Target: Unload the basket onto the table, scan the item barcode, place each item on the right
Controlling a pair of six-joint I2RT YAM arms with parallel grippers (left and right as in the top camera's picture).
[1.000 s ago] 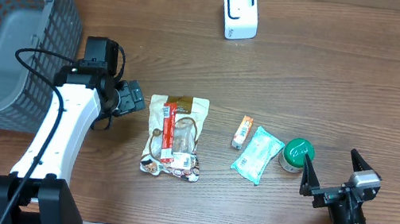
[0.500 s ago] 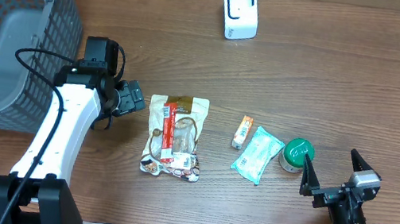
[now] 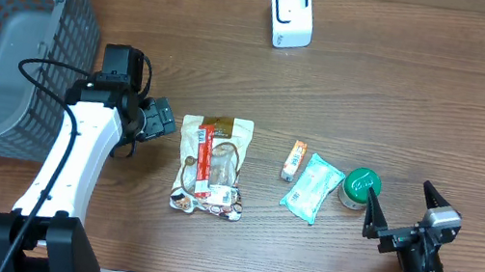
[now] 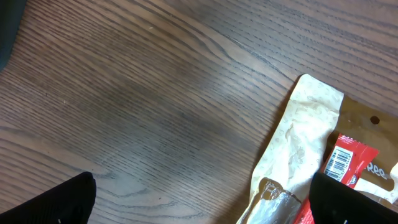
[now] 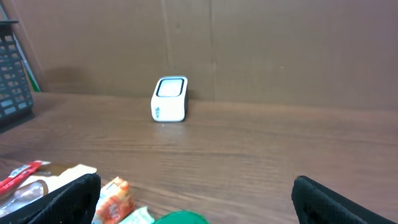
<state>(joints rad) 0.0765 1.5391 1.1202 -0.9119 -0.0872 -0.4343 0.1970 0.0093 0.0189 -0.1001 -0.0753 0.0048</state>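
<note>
Several items lie mid-table: a tan snack pouch with a red stick packet on it, a small orange packet, a teal packet and a green-lidded can. The white barcode scanner stands at the far edge. My left gripper is open just left of the pouch's top corner. In the left wrist view the pouch and a barcode on the red stick packet show at the right, by the right finger. My right gripper is open, empty, just right of the can, facing the scanner.
A grey mesh basket fills the far left corner, close behind the left arm. In the right wrist view the can's green lid and the orange packet sit low between the fingers, with a brown wall behind the scanner.
</note>
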